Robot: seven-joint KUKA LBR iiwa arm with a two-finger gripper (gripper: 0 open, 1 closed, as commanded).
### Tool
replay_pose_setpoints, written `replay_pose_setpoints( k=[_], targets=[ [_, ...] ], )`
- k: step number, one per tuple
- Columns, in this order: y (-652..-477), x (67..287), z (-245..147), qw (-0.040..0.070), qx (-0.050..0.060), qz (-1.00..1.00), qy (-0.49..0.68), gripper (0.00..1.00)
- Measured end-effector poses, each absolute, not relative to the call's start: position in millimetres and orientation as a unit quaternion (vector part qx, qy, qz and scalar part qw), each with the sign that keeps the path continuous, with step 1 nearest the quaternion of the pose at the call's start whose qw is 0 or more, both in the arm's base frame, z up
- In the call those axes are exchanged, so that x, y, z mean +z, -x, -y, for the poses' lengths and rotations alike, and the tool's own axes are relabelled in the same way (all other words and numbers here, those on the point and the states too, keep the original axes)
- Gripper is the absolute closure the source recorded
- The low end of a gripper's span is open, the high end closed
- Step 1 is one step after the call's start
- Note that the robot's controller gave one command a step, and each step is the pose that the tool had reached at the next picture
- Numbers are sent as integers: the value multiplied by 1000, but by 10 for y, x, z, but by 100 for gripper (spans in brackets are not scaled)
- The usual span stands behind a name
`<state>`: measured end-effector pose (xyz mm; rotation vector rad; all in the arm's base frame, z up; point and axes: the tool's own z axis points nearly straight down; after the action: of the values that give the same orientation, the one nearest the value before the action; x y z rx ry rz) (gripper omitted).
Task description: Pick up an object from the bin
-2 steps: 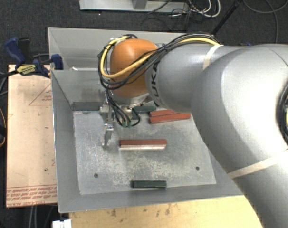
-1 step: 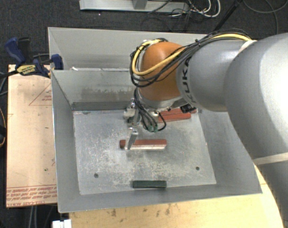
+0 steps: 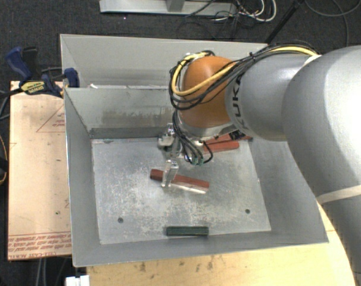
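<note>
A flat reddish-brown bar (image 3: 191,185) lies near the middle of the bin floor, its long side running left to right. My gripper (image 3: 168,177) hangs below the orange wrist cover and is down at the left part of this bar, covering a stretch of it. Whether it touches the bar I cannot tell. A red block (image 3: 223,145) lies just behind the gripper, to its right, partly hidden under the arm.
A dark, narrow bar (image 3: 186,232) lies by the bin's front edge, well apart from the gripper. The arm and its cables cover the bin's right rear part. The left half of the floor is bare metal.
</note>
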<state>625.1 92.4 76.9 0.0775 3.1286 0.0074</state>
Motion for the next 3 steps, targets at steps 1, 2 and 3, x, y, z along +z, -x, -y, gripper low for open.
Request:
replay_pose_setpoints(
  k=[1, 2, 3],
  targets=[
    [-6213, 818, -939, 3, 2, -1000, -24, 100],
    [-6214, 818, -938, 2, 2, -1000, -24, 100],
    [-6203, 838, -935, 1, 1, -1000, -24, 100]
  ],
)
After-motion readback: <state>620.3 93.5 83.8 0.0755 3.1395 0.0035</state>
